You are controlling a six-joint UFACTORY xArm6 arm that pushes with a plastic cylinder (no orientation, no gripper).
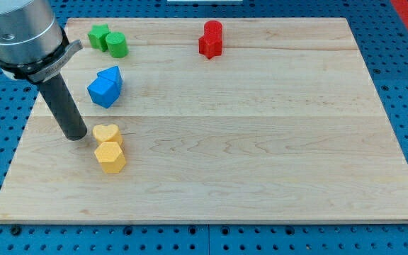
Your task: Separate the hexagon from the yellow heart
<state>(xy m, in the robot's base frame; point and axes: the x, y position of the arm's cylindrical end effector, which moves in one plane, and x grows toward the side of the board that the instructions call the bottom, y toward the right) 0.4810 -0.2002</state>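
Rod and tip first: my arm ends in a straight dark rod under a silver metal collar, and my tip (76, 136) rests on the wooden table (261, 142) near the view's left edge. There is no claw on this arm, only the rod, so it grasps nothing; it can only touch things from the side.

The yellow heart (107, 134) lies just to the view's right of my tip, very close, but I cannot tell if they touch. The yellow hexagon (110, 157) is to the right of my tip and a little toward the view's bottom. It sits directly below the heart, and the two yellow blocks are touching each other, so they are not separated.

Toward the view's top from my tip, and slightly right, there are two blue blocks pressed together: a larger blue block (102, 92) in front and a second blue block (112, 75) behind it. Their exact shapes I cannot make out.

Farther to the top, near the table's upper edge, stand a green block (98, 35) of unclear shape and a green cylinder (117, 45), side by side and touching.

Well apart from my tip, to the right and the top, two red blocks are together: one red block (212, 30) behind and another red block (209, 47) in front, touching.

The table lies on a blue perforated base (402, 42).
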